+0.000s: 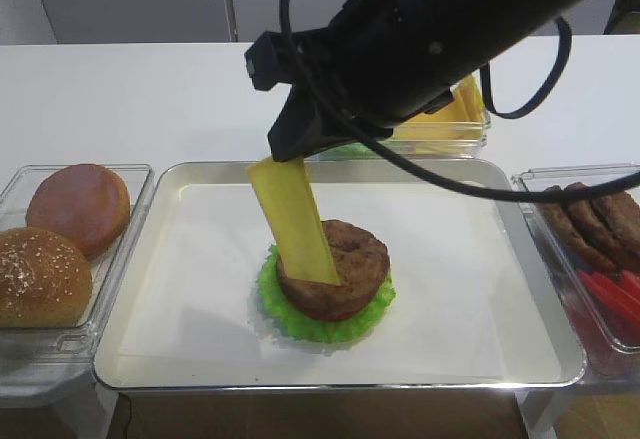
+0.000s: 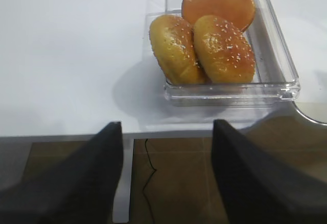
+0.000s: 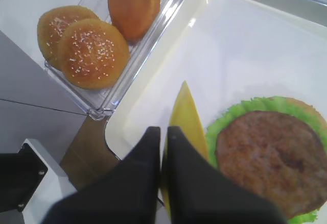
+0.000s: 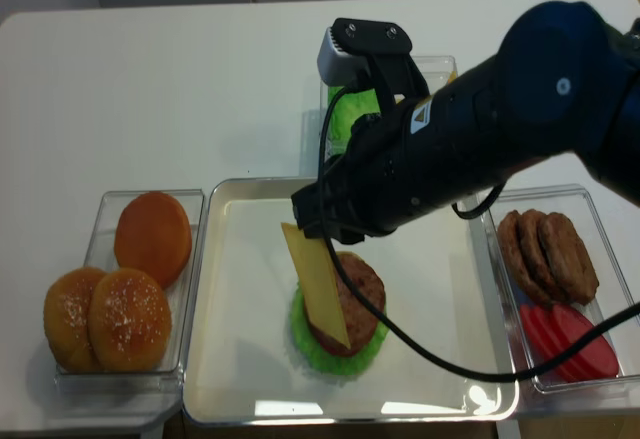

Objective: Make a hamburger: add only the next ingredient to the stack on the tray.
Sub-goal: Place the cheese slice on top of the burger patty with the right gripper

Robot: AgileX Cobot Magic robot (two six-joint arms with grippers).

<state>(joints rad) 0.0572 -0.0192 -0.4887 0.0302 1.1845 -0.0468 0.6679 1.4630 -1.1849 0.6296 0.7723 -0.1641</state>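
I have the right gripper (image 3: 164,132) clenched on the cheese slice (image 1: 293,221), which dangles against the patty stack's (image 1: 334,271) left side mid-tray (image 1: 200,174). Next I'd shift right, then release.

Three buns (image 4: 120,294), perhaps three loose patties (image 4: 547,242)

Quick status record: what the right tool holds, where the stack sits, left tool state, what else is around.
right tool: shut on cheese slice, which hangs down, lower edge against the patty
stack: patty on lettuce, on the tray
left tool: open, empty, off the tray near the bun container
right side: patties and red slices container
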